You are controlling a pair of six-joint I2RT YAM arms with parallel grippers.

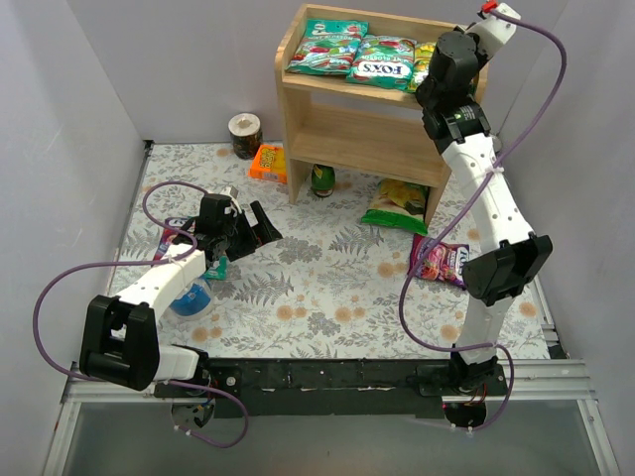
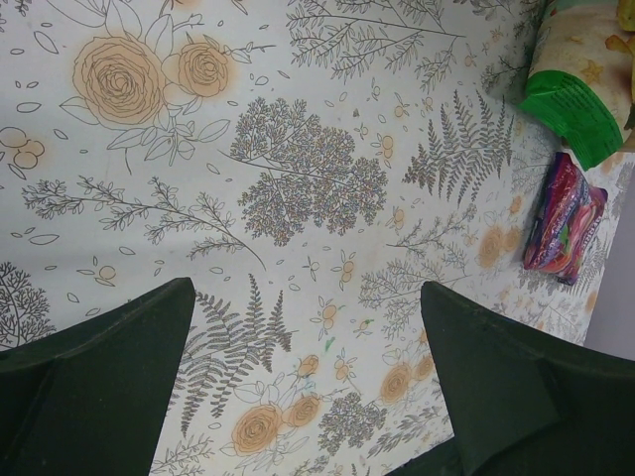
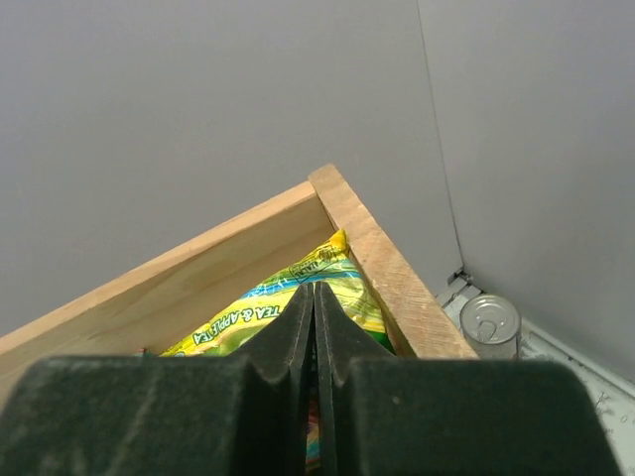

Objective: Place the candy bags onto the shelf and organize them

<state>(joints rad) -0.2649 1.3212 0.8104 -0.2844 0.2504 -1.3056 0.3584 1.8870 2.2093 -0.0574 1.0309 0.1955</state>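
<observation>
The wooden shelf (image 1: 369, 139) stands at the back. On its top tier lie a teal candy bag (image 1: 325, 48) and a green FOX'S bag (image 1: 382, 61). A yellow-green bag (image 1: 422, 65) lies at the tier's right end, in the corner in the right wrist view (image 3: 268, 307). My right gripper (image 3: 315, 290) is over it, shut with a hairline gap and tips on that bag. A purple-magenta bag (image 1: 440, 261) lies on the cloth, also seen in the left wrist view (image 2: 563, 213). A purple bag (image 1: 177, 225) and a teal one (image 1: 216, 266) show partly under the left arm. My left gripper (image 2: 306, 293) hangs open and empty over the cloth.
A larger green-and-yellow snack bag (image 1: 397, 206) lies by the shelf's right leg, an orange packet (image 1: 268, 162) and a tape roll (image 1: 244, 134) to its left, a green can (image 1: 322, 178) under the shelf. A blue object (image 1: 190, 297) sits beneath the left arm. A tin (image 3: 491, 322) stands to the right of the shelf.
</observation>
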